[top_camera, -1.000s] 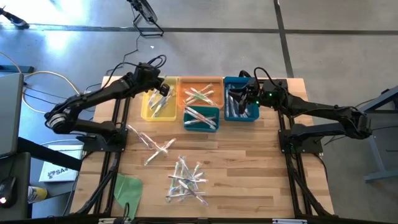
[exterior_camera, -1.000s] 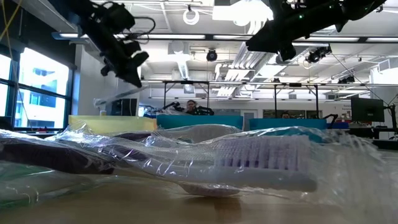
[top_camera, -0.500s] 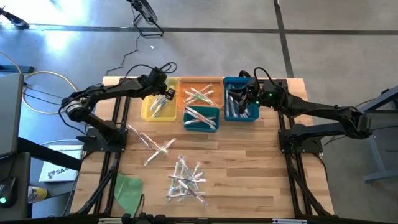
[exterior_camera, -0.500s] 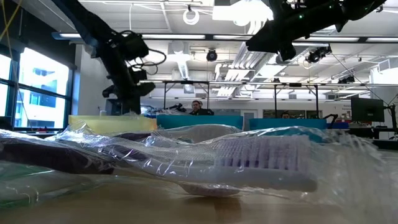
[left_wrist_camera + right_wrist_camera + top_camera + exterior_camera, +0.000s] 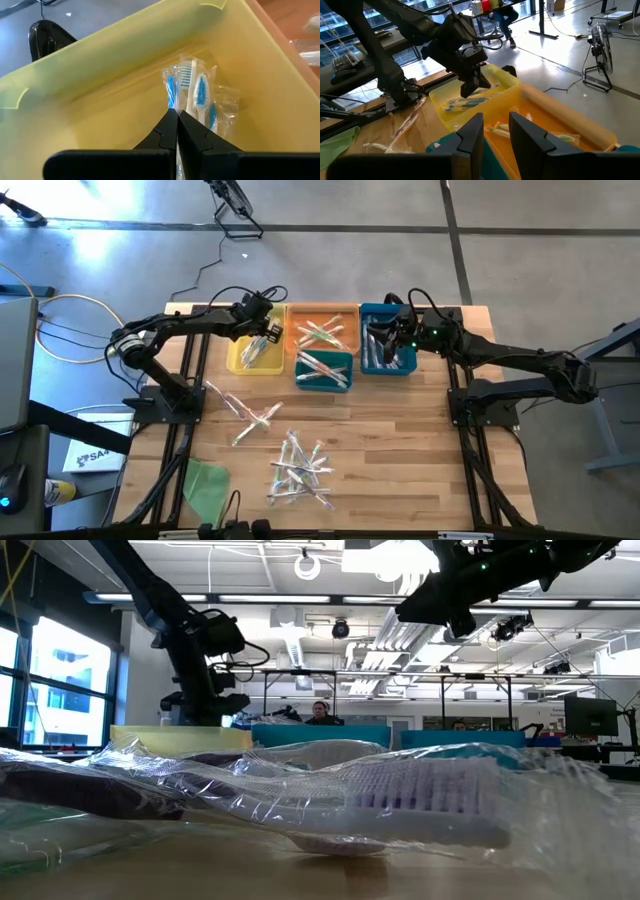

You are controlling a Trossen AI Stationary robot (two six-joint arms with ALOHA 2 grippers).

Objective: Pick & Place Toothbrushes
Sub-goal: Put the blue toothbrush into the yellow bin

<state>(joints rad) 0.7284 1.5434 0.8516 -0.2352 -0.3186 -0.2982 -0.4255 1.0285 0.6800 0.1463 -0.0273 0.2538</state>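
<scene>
My left tool (image 5: 177, 117), closed on a wrapped toothbrush, has dropped into the yellow bin (image 5: 243, 358) over its toothbrushes (image 5: 197, 97); delivery nearly done.

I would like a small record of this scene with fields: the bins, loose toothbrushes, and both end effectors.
yellow bin: holds wrapped blue toothbrushes
orange bin: holds toothbrushes
teal bin: holds toothbrushes
blue bin: holds toothbrushes
loose toothbrushes: piled on the wooden table
left end effector: shut, low over the yellow bin
right end effector: over the blue bin, fingers apart, nothing between them
green sheet: near table corner
</scene>
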